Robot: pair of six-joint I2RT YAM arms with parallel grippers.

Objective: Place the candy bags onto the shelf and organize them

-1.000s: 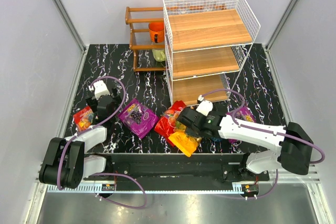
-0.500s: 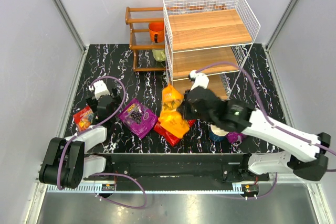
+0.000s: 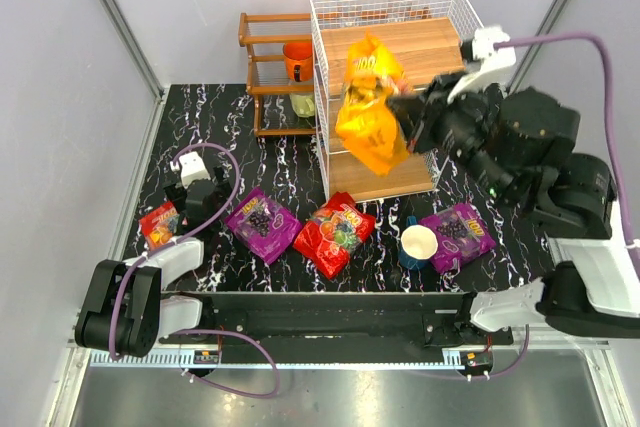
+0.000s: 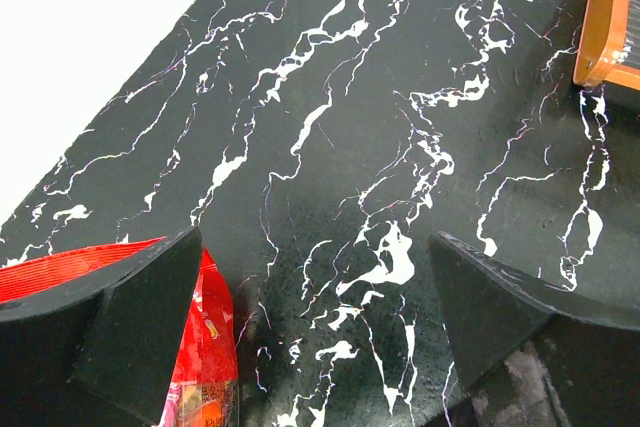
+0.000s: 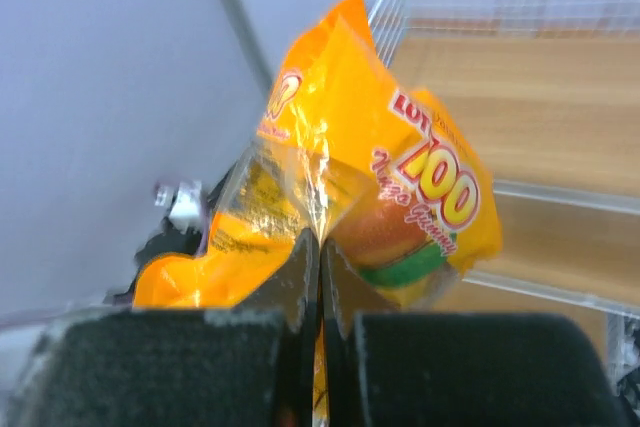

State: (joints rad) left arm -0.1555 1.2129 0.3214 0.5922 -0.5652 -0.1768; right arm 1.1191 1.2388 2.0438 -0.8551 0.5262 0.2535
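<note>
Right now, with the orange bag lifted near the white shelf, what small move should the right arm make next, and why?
Probably move the orange-yellow bag a little farther over the top board and lower it before opening. The right jaws are shut on it, and it hangs in the air near the top of the shelf, resting on no board.

The black marbled table [image 3: 500, 137] carries a white wire shelf [image 3: 430, 37] and a brown rack [image 3: 275, 17], both to the right of the left gripper [image 4: 320, 287]. A red bag [image 3: 160, 225] lies just by its left finger. To its right lie a purple bag [image 3: 262, 224], a second red bag [image 3: 335, 234], a cup [image 3: 418, 245] and a second purple bag [image 3: 457, 235].
</note>
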